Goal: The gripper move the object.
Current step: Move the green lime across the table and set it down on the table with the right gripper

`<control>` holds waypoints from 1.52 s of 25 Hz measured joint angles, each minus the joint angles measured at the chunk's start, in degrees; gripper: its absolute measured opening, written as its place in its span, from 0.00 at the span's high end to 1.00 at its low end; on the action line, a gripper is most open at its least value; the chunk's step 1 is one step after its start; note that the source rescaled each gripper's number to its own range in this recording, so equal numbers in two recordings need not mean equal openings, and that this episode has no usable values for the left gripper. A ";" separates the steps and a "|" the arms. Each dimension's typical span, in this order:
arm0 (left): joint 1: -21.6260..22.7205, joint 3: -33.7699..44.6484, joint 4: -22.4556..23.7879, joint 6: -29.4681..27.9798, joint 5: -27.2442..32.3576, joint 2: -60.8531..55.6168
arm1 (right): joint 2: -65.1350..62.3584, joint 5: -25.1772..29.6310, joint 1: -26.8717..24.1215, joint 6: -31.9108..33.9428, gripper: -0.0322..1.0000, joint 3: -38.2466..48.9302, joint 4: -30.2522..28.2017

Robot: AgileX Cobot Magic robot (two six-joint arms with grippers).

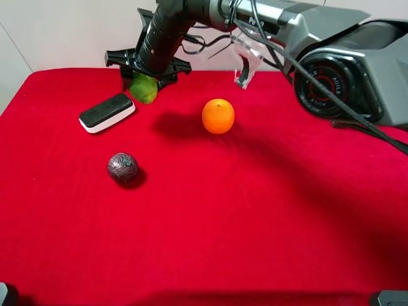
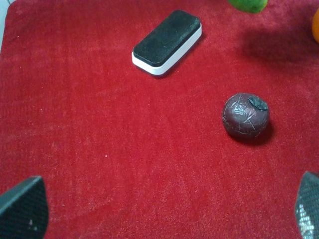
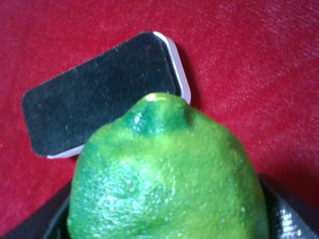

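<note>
The green fruit [image 1: 144, 88] is small, glossy and bumpy. It sits in my right gripper [image 1: 148, 67], a black claw that has reached across to the far left of the red cloth. The right wrist view shows the fruit [image 3: 164, 174] filling the lower middle of the frame, with dark fingers [image 3: 291, 216] on both sides of it. It is held close beside the eraser's end; I cannot tell whether it touches the cloth. Its edge also shows in the left wrist view [image 2: 247, 4]. My left gripper [image 2: 164, 209] is open and empty, its fingertips [image 2: 22, 206] wide apart over bare cloth.
A black-and-white eraser [image 1: 107, 112] lies left of the fruit, also in the wrist views [image 2: 167, 41] [image 3: 99, 92]. An orange [image 1: 218, 116] stands right of the fruit. A dark purplish ball [image 1: 122, 167] [image 2: 245, 115] lies nearer the front. The right arm's body [image 1: 344, 70] overhangs the back right.
</note>
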 joint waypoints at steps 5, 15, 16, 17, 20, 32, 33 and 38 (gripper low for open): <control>0.00 0.00 0.00 0.00 0.00 0.00 | 2.38 -1.71 0.07 0.00 0.97 0.00 0.00; 0.00 0.00 0.00 0.00 0.00 0.00 | 5.38 -1.83 0.19 -0.74 0.97 0.00 -0.42; 0.00 0.00 0.00 0.00 0.00 0.00 | 5.63 -1.83 0.19 -0.86 0.97 0.00 -0.42; 0.00 0.00 0.00 0.00 0.00 0.00 | 5.76 -1.83 0.19 -0.86 0.97 0.00 -0.60; 0.00 0.00 0.00 0.00 0.00 0.00 | 5.87 -1.83 0.19 -0.88 0.97 0.00 -1.74; 0.00 0.00 0.00 0.00 0.00 0.00 | 5.87 -1.65 0.19 -1.06 0.97 0.00 -3.32; 0.00 0.00 0.00 0.00 0.00 0.00 | 5.87 -1.65 0.19 -1.06 0.97 0.00 -3.28; 0.00 0.00 0.00 0.00 0.00 0.00 | 5.87 -1.65 0.19 -1.11 0.97 0.00 -3.40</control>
